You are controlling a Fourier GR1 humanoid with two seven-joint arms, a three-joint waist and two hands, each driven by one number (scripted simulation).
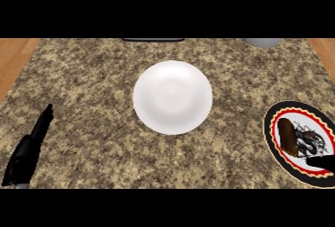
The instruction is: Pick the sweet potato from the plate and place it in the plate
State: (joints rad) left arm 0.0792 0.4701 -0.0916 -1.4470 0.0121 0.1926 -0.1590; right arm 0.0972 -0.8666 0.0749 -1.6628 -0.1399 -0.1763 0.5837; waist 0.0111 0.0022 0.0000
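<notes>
Resting left robot hand (29, 146) fingers straight | right robot hand (321, 162) over patterned plate (278, 113), grip unclear

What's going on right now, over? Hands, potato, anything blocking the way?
Left hand open, resting at counter's left. Right hand low over patterned plate, fingers unclear. Sweet potato on that plate. White plate bare, path open.

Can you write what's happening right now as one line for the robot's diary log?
sweet potato: on patterned plate, not lifted | white plate: empty | right hand: over patterned plate's near edge, beside potato | left hand: open, resting at left
</notes>
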